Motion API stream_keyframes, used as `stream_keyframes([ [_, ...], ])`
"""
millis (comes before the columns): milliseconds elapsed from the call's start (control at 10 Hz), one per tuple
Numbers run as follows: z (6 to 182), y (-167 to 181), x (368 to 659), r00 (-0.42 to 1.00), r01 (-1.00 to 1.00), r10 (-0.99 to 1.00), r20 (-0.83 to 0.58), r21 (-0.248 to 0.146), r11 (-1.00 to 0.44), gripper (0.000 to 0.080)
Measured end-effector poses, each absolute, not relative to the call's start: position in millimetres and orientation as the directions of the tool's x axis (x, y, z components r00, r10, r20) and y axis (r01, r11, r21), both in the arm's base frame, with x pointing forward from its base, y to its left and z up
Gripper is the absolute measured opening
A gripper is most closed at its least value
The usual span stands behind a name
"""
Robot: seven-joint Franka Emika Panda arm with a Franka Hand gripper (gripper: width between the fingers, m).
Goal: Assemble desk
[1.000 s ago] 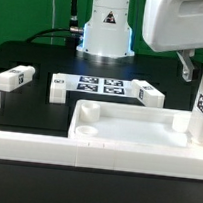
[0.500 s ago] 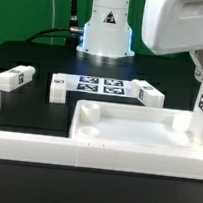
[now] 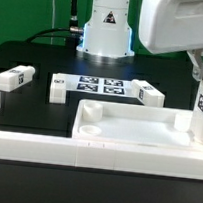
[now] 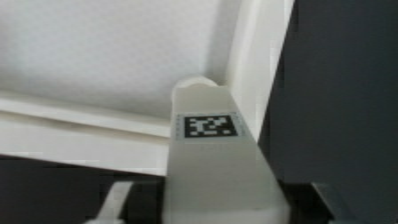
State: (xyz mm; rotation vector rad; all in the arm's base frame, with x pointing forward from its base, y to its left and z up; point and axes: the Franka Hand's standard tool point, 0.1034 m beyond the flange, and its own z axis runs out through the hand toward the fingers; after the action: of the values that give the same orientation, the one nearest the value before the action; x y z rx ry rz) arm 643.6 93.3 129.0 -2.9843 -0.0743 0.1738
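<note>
The desk top point(image 3: 96, 135), a white tray with round corner sockets, lies at the front of the black table. One white leg point(image 3: 202, 109) with a black-and-white tag stands upright at the tray's corner on the exterior view's right. My gripper point(image 3: 201, 73) is shut on the upper part of this leg. In the wrist view the leg point(image 4: 217, 150) runs down between my fingers point(image 4: 118, 203) toward a corner of the tray point(image 4: 107, 60), and my gripper point(image 4: 217, 206) clamps it on both sides. The leg's lower end is hidden behind the tray wall.
Three more tagged legs point(image 3: 13, 77) point(image 3: 59, 87) point(image 3: 147, 93) lie behind the tray, around the marker board point(image 3: 99, 86). A long low white rail point(image 3: 44, 152) runs along the tray's front. The robot base point(image 3: 104, 31) stands at the back.
My fingers were spread apart beside the upright leg a second ago; they have since closed on it. The leg and tray have barely moved.
</note>
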Motion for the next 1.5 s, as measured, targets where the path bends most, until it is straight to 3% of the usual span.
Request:
stream_keyframes([
  [600,128.3,92.3,638.0,0.879,-0.476,-0.467,-0.097,-0.141,-0.868,0.0292],
  [900,128.2,96.1,637.4,0.662,-0.749,-0.735,-0.145,-0.103,-0.655,0.0292],
  [1200,127.8,101.6,636.6,0.509,-0.860,-0.841,-0.183,-0.083,-0.503,0.0292],
  [1400,127.9,104.2,636.4,0.472,-0.881,-0.860,-0.194,-0.080,-0.466,0.0337],
  [1500,127.9,103.7,635.8,0.522,-0.852,-0.831,-0.192,-0.088,-0.515,0.0506],
])
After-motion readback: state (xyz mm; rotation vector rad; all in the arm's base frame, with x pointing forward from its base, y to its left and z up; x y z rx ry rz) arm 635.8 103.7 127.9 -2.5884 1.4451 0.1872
